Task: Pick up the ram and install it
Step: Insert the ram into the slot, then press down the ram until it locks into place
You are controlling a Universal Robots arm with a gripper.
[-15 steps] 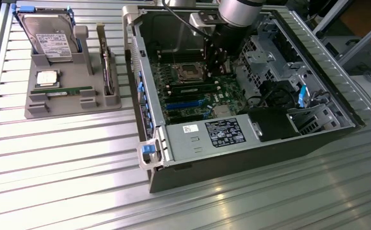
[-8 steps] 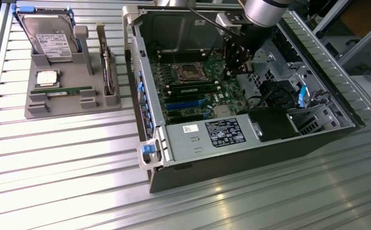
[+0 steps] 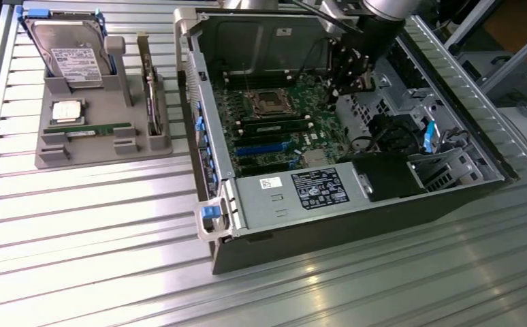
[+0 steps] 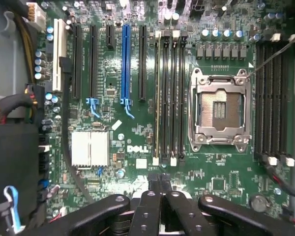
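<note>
Black gripper [image 4: 161,184] fingers sit nearest my wrist camera, pressed together with nothing between them, poised over the green motherboard [image 4: 137,147] just short of the memory slots [image 4: 168,93], where one ram [image 4: 158,98] stick already appears seated edge-on. From my exterior view, another ram [image 3: 89,127] lies flat in the gray parts tray [image 3: 82,153] on the exterior view's left, well apart from the gripper [image 3: 353,85], which hangs inside the open computer case [image 3: 336,211]. That view also gives me the hard drive [image 3: 68,51] and processor chip [image 3: 67,109] in the tray, while my wrist view gives the empty processor socket [image 4: 220,108] close up.
</note>
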